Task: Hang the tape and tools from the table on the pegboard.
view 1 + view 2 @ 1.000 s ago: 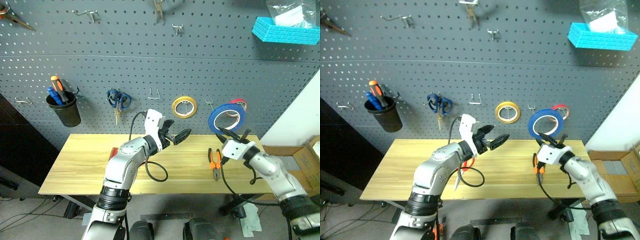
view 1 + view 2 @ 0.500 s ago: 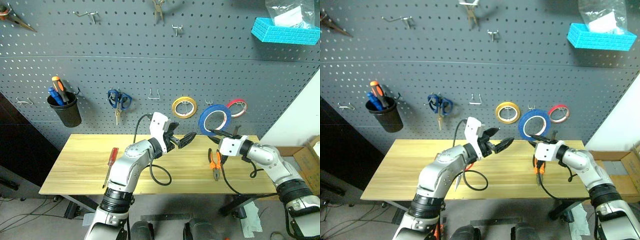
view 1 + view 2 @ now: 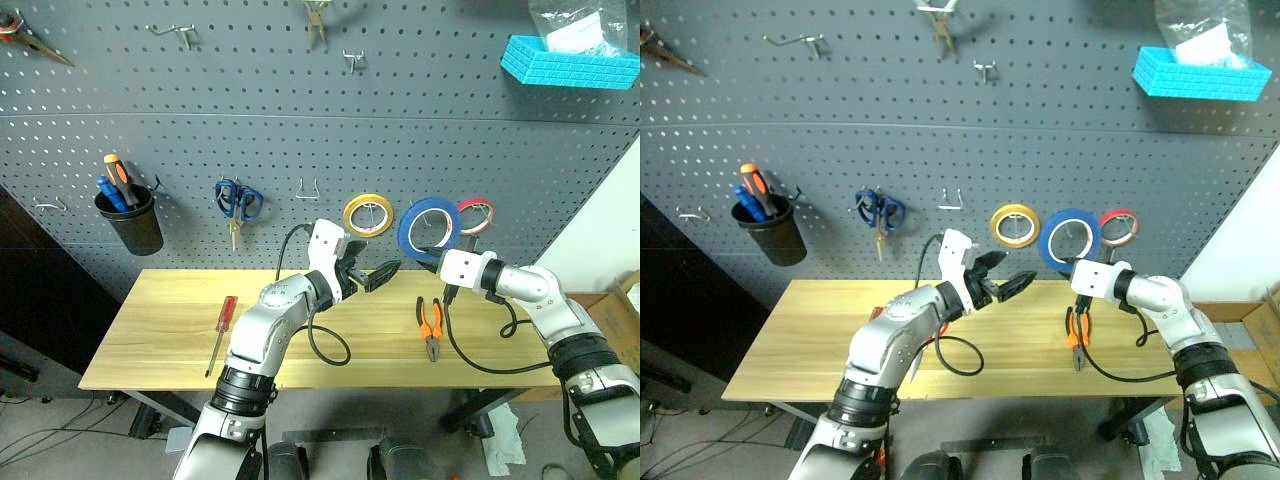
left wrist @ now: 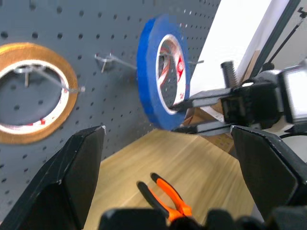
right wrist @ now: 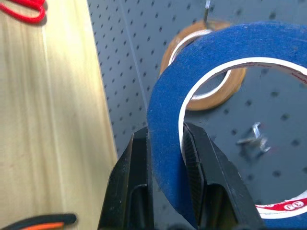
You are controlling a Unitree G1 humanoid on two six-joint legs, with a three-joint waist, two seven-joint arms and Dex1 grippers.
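Tape [image 3: 428, 227], the wide blue ring, is held up in front of the pegboard [image 3: 300, 120], upright and face-on to the panel, between the yellow roll [image 3: 368, 214] and the red roll [image 3: 475, 215]. The right gripper [image 5: 165, 160] has its two black fingers closed on the ring's lower edge, one finger inside the ring and one outside, as the right wrist view shows. A bare metal hook [image 4: 109, 60] juts from the panel just beside the ring; whether the ring already sits over it is hard to tell from these angles.

Nearest the robot, on the table [image 3: 170, 330], the red-handled screwdriver [image 3: 220, 330] lies toward the left side, and the orange-and-black pliers [image 3: 430, 327] lie toward the right, below the raised tape. Red scissors [image 3: 936, 350] seem to peek out beside the left forearm, mostly hidden by it.

Above the middle of the table, the left gripper [image 3: 375, 274] hangs with its jaws spread wide and nothing between them, pointing across toward the tape.

Farther back on the panel, blue scissors [image 3: 237, 203] hang left of centre and a black cup [image 3: 130, 220] of tools hangs further left. High up, bare-metal pliers [image 3: 318, 20] hang near the top edge, and a light blue basket [image 3: 570, 62] sits at the upper right.
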